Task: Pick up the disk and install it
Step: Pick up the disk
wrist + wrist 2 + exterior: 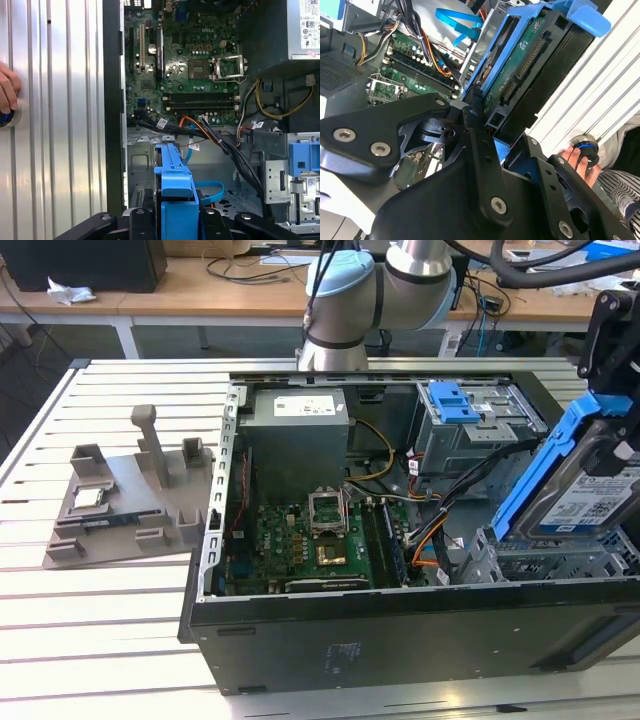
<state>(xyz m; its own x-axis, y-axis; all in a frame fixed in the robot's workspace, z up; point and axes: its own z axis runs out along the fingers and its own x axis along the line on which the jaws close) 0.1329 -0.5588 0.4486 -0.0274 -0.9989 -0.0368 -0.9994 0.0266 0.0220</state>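
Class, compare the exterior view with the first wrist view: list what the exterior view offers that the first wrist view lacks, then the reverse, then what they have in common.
Exterior view's extras: the robot arm, the grey fixture holding a processor chip on the table, and the labelled face of the disk, tilted over the case.
First wrist view's extras: a person's fingers at a blue-ringed button beside the case.
Common to both: the motherboard, its open processor socket, the power supply and the disk's blue carrier.

Partly cut off at the exterior view's three o'clock edge: the disk (590,495); at twelve o'clock: the arm (345,295)
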